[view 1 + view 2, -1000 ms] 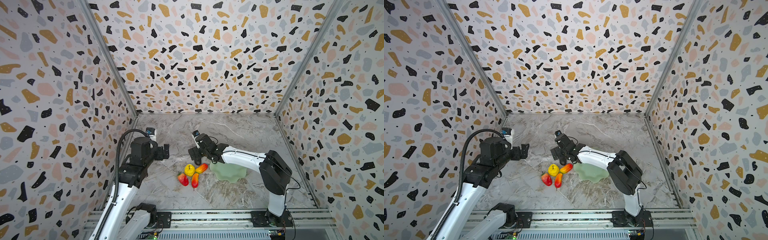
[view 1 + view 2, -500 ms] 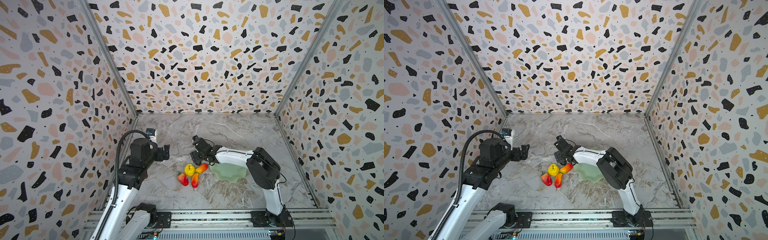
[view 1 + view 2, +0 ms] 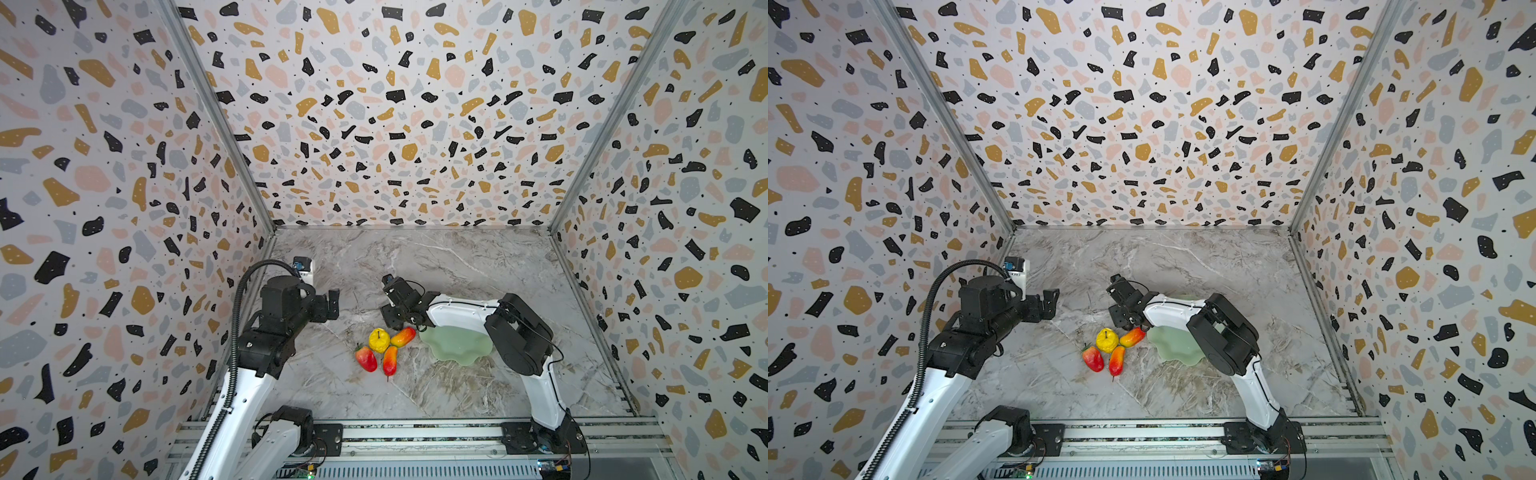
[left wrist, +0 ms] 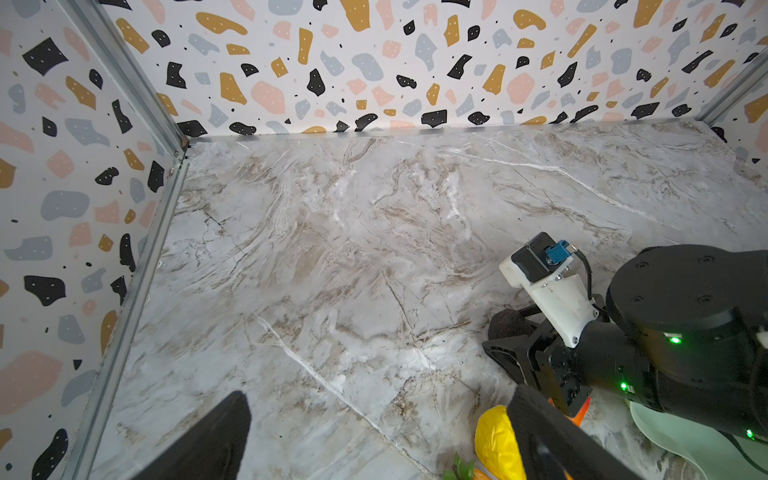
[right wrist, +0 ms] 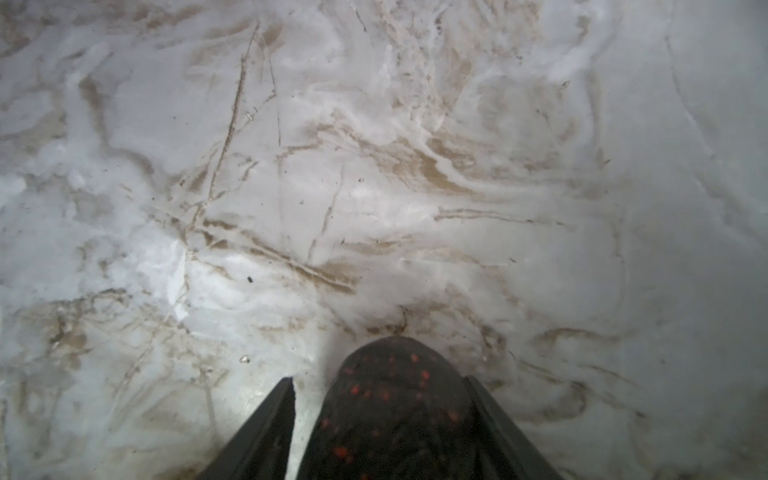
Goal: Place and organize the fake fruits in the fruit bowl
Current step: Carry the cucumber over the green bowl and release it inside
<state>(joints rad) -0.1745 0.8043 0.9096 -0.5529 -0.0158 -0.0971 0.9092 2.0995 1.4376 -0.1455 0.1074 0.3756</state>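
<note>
A blackish oval fruit (image 5: 399, 407) with red specks lies on the marble between the fingers of my right gripper (image 5: 379, 379). One finger touches it and a thin gap shows beside the other. In both top views that right gripper (image 3: 397, 322) is low on the table, just behind the yellow apple-like fruit (image 3: 379, 340). Around the apple lie a strawberry (image 3: 366, 358) and two red-orange oblong fruits (image 3: 403, 336) (image 3: 390, 360). The pale-green fruit bowl (image 3: 457, 347) sits to their right, partly under my right arm, with no fruit showing in it. My left gripper (image 3: 332, 305) hovers open to the left.
Patterned walls with metal corner posts enclose the marble table (image 3: 415, 266) on three sides. A metal rail (image 3: 415, 436) with both arm bases runs along the front edge. My right arm's elbow (image 3: 519, 332) stands beside the bowl.
My right gripper's jaws have narrowed around the blackish fruit, and the right arm's elbow has shifted toward the bowl. The left arm and the other fruits have not moved.
</note>
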